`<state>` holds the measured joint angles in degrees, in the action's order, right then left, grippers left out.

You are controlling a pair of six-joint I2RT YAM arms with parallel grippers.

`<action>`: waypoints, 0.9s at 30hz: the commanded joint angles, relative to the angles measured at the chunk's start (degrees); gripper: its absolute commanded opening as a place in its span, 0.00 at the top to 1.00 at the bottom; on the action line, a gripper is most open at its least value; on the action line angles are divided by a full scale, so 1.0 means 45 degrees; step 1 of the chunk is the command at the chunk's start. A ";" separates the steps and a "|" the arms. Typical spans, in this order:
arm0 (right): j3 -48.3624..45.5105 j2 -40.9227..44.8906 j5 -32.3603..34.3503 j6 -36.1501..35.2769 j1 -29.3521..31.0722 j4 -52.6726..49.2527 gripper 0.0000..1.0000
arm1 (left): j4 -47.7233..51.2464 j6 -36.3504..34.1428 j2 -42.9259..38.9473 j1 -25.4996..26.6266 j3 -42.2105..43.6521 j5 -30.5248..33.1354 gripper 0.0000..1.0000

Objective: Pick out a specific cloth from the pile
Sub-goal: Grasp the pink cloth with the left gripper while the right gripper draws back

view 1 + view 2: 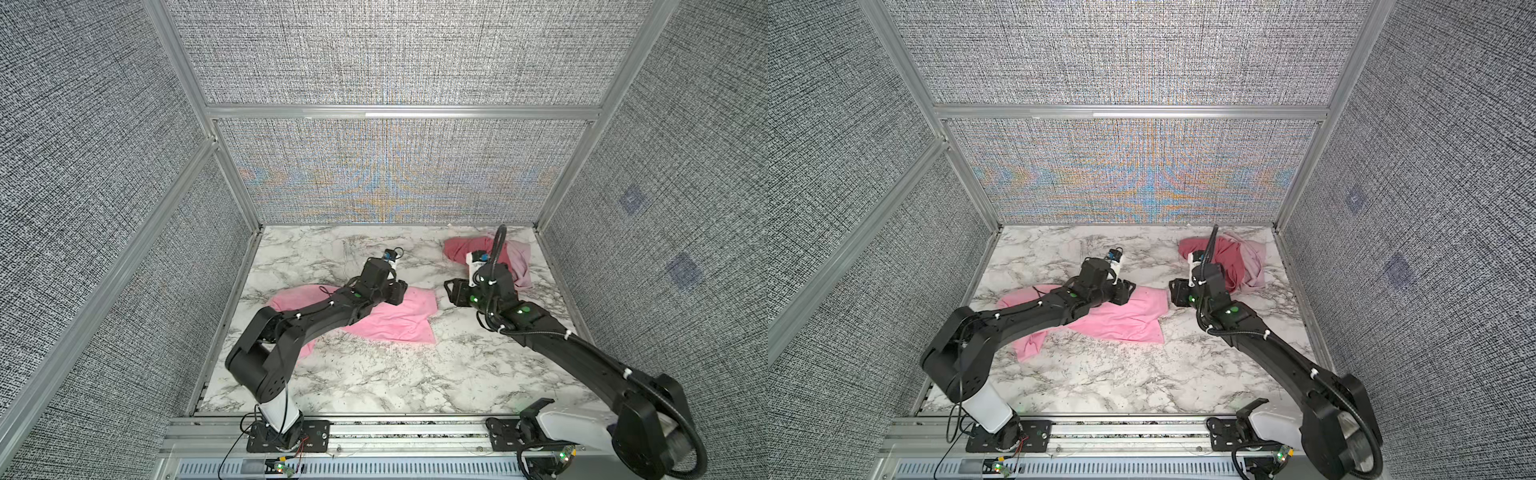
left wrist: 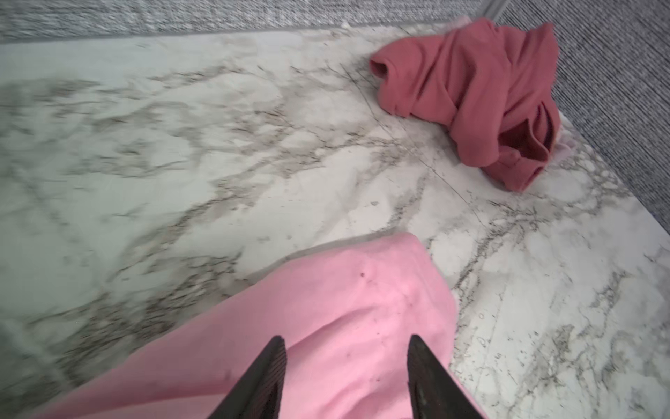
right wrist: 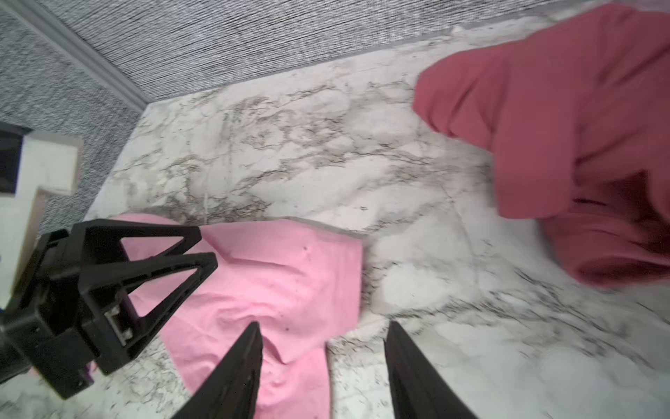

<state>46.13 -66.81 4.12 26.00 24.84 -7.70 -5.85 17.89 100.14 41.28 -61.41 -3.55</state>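
Observation:
The bright pink cloth (image 1: 395,320) (image 1: 1125,320) lies spread out on the marble table, apart from the pile. The pile (image 1: 461,249) (image 1: 1229,257) sits in the back right corner, a dark rose-red cloth over a pale pink one (image 1: 521,262). My left gripper (image 1: 400,291) (image 2: 346,341) hovers open over the pink cloth (image 2: 326,308) near its far edge, with nothing between its fingers. My right gripper (image 1: 452,291) (image 3: 324,326) is open too, over the cloth's right edge (image 3: 290,283), facing the left gripper (image 3: 206,246). The left arm covers the cloth's middle in both top views.
The marble table (image 1: 374,374) is walled by grey fabric panels in aluminium frames at the back and on both sides. The rose-red heap (image 2: 471,90) (image 3: 562,127) lies close behind my right wrist. Both arm bases stand on the front rail.

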 commanded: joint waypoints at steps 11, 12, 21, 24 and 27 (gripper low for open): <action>-0.1290 0.2028 -0.0784 0.0479 -0.3248 -0.1464 0.44 | 0.1778 -0.0723 0.2995 0.1646 -0.3024 0.0071 0.44; -0.1358 0.2023 -0.1020 0.0586 -0.3310 -0.1335 0.44 | 0.2075 -0.0712 0.3167 0.1713 -0.3271 0.0252 0.44; -0.1523 0.1679 -0.1834 0.0709 -0.3429 -0.0602 0.44 | 0.3037 -0.0792 0.4247 0.2133 -0.4277 0.0856 0.40; -0.1592 0.1662 -0.1817 0.0721 -0.3449 -0.0504 0.44 | 0.3170 -0.0854 0.4533 0.2248 -0.4461 0.1006 0.40; -0.1609 0.1630 -0.1991 0.0803 -0.3450 -0.0457 0.44 | 0.3488 -0.0797 0.4746 0.2267 -0.4655 0.1340 0.40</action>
<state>38.98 -59.35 -3.70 28.69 9.32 -11.16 8.03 14.72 120.97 51.44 -81.73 0.54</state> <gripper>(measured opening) 0.565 0.599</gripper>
